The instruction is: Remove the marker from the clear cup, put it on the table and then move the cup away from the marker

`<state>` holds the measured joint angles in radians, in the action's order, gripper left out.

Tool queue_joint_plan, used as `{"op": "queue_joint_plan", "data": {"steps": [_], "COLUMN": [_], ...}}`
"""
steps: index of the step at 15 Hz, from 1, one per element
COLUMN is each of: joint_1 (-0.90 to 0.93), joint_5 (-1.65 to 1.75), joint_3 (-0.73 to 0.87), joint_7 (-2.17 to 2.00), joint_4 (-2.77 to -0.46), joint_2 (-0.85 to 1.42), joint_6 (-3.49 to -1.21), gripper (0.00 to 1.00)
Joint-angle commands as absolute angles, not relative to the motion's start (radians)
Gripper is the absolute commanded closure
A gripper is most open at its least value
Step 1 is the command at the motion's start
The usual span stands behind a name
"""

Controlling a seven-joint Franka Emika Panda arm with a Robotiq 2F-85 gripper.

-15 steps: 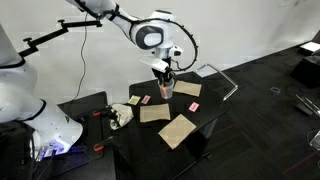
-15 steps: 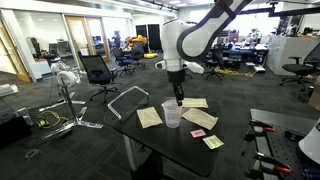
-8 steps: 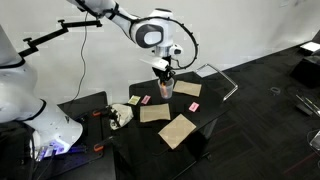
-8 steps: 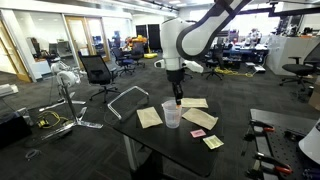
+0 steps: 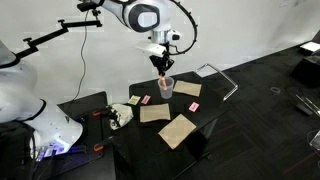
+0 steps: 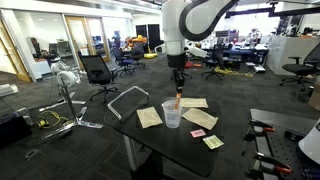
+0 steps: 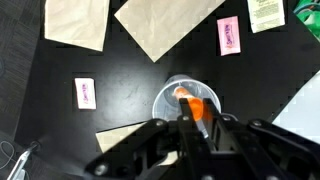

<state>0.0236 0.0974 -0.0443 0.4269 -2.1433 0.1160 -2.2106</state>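
- Raised the gripper [image 5: 163, 64] clearly higher than half a second ago, in both exterior views: then low over the clear cup [image 5: 165, 87], now hanging well above its rim
- Clamped shut on the marker [image 6: 178, 98], pinching its upper end, with the orange-red shaft slanting down beneath the hand
- Carried the marker up with the hand, its lower tip still inside the cup directly below
- Left the cup upright in the same spot as before, straight under the gripper, on the black table [image 7: 125, 80], not dragged or tipped by the pull
- Seen from the wrist view: looking down between the fingers [image 7: 160, 135] onto the round cup mouth with orange crossing it, so lined up over the opening and not yet off to either side
- Judged from this: extraction not yet finished, laying down not yet begun, moving the cup away not yet begun
- Probably calls for a little more lift first, then a carry sideways from under the hand to bare black surface, clear of the tan cardboard pieces [image 7: 78, 20] and the pink notes [image 7: 229, 35]
- Worth watching: going sideways too early could catch the tip on the rim and topple so light a cup
- Worth watching also: setting the marker down near enough to roll against the cup, with the cup due to be moved off afterwards
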Motion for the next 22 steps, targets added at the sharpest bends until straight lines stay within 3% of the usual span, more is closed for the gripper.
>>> {"op": "queue_joint_plan", "data": {"steps": [1,11,22], "joint_1": [0.026,0.043,0.1], "joint_5": [0.089,0.115,0.054], "joint_3": [-0.049,-0.04,-0.024], "joint_7": [0.417,0.321,0.455], "joint_4": [-2.163,-2.256,-2.381], "joint_2": [-0.002,-0.242,-0.28], "joint_6": [-2.115,-2.018,-2.057], "gripper": [0.96,0.96,0.96]}}
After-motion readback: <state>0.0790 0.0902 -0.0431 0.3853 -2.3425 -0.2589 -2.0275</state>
